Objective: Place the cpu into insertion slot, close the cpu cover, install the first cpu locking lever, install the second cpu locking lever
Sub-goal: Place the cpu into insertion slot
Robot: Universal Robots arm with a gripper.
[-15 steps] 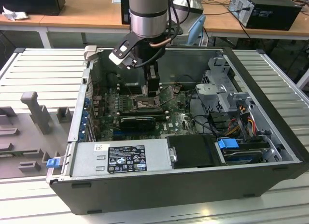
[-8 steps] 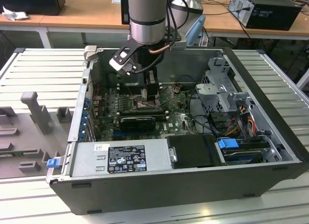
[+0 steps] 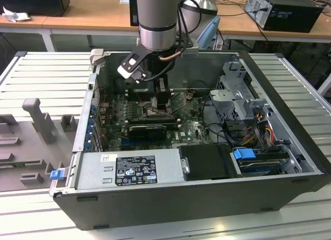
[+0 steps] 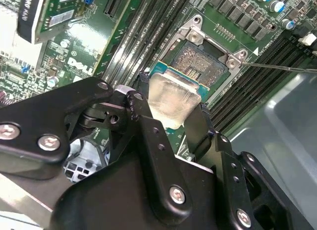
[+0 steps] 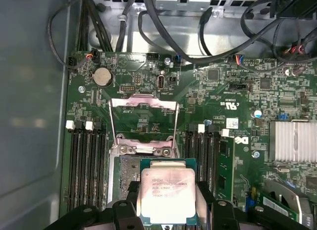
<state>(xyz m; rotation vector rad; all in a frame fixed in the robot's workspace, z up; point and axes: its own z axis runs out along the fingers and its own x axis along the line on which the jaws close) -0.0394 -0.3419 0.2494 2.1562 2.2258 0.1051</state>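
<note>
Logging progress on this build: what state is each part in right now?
cpu: gripped by tool, above slot, not seated.
tool: shut on cpu.
slot: uncovered, empty.
cover: swung open.
case: open on top.

I see a pale silver chip point(image 5: 166, 190) edged in green between black fingers point(image 5: 205, 202), a dark socket point(image 5: 126, 174) with a fine speckled grid, a silver frame point(image 5: 143, 103) just beside that socket, black memory slots point(image 5: 86, 165) flanking it, all on a green board point(image 5: 223, 93).
</note>
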